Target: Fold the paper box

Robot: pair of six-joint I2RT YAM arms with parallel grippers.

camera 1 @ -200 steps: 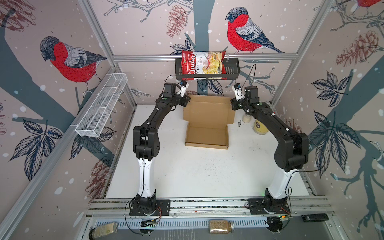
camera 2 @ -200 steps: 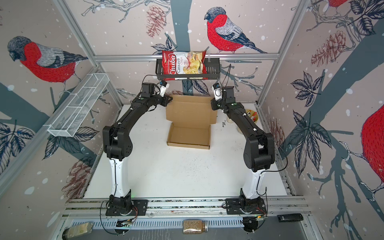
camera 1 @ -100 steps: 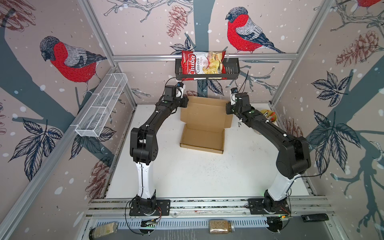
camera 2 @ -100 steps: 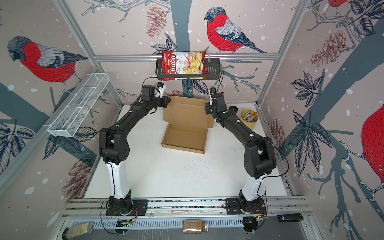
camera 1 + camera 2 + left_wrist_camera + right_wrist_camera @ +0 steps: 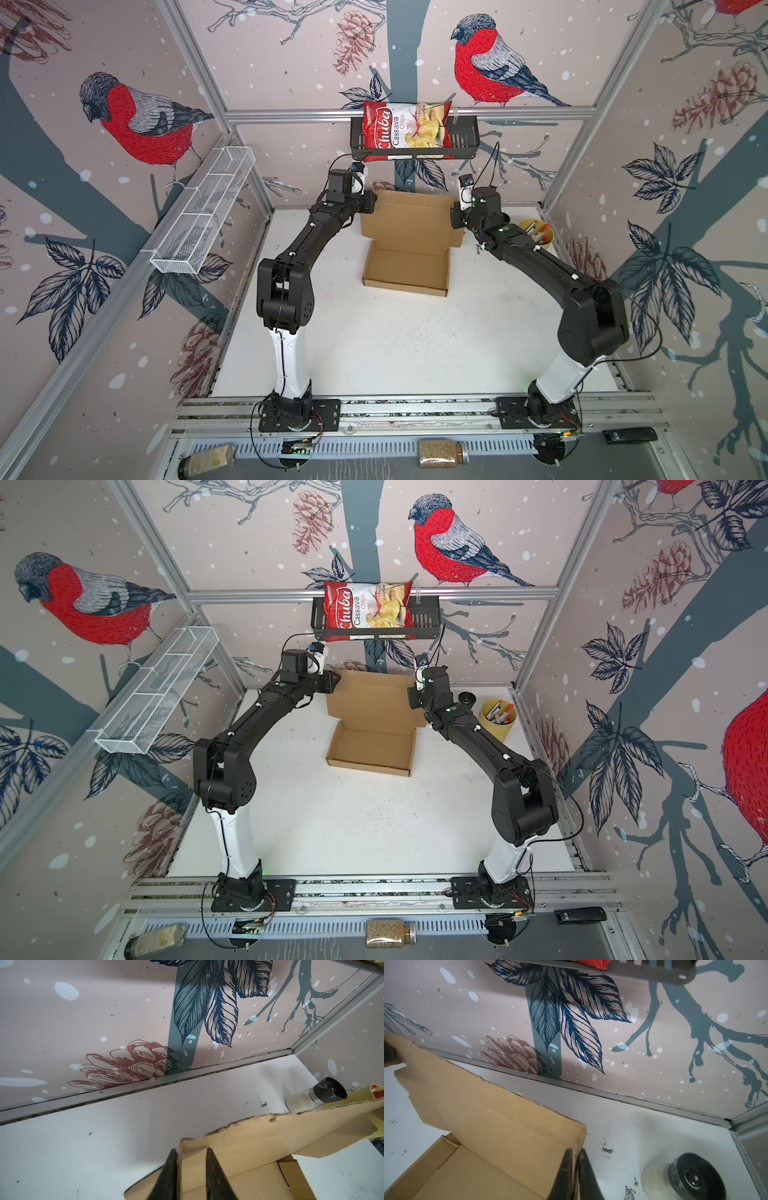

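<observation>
- The paper box (image 5: 406, 266) is sitting on the white table (image 5: 395, 345), towards the back wall and roughly midway between the two arms.
- Its shallow tray is lying flat with the open side up, and the lid panel is standing raised off the table along the tray's far edge.
- The left gripper (image 5: 190, 1149) is reaching in at the lid's left upper corner. Its jaws are standing apart, with the edge of the cardboard sitting loosely in the gap rather than being squeezed.
- The right gripper (image 5: 575, 1150) is meeting the lid's right upper corner, and its two fingers (image 5: 568, 1167) are pressing close together with the cardboard edge pinched between them.
- In both top views the two arms are bending inwards from the front rail, so the wrists are flanking the lid on either side.
- A yellow cup (image 5: 536, 237) of pens is standing near the back right corner, just beyond the right arm.
- A small jar with a black lid (image 5: 693, 1176) is standing on the table near that corner, apart from the box.
- A red bag of chips (image 5: 405, 129) is sitting in the black shelf on the back wall, above the box.
- A white wire basket (image 5: 203, 212) is hanging along the left wall.
</observation>
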